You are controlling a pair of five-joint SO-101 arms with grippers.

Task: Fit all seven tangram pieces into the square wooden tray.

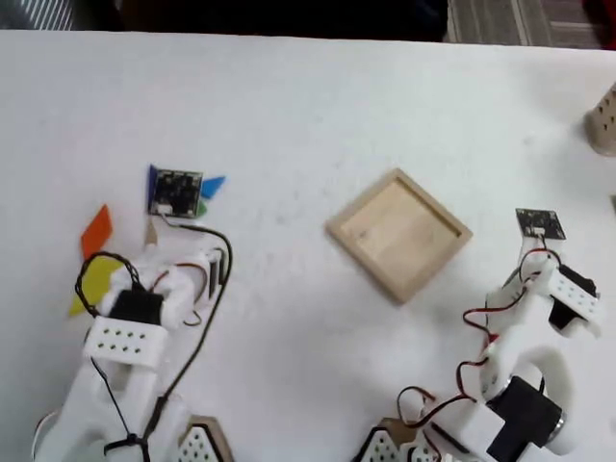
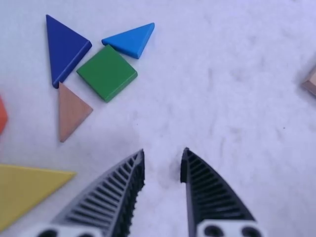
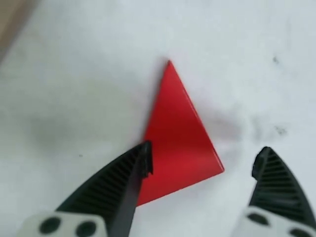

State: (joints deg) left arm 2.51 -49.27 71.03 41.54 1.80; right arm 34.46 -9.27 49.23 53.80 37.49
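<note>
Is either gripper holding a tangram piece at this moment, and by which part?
Nothing is held. The left gripper is open over bare table; the right gripper is open over the red triangle, not closed on it.

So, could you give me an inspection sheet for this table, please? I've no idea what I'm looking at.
Surface: white table, faintly mottled.
Job's things: tray empty, mid-table, turned cornerwise. Clustered: dark blue triangle, light blue triangle, green square, tan triangle. Nearby: yellow triangle, orange piece. The red triangle lies apart.
Clutter: pale object at the table's right edge.
Grippers: left gripper open, empty, over bare table short of the cluster; right gripper open over the red triangle.
Cables: black cable along the left arm; red wires on the right arm.
Surroundings: dark area beyond the far edge.
</note>
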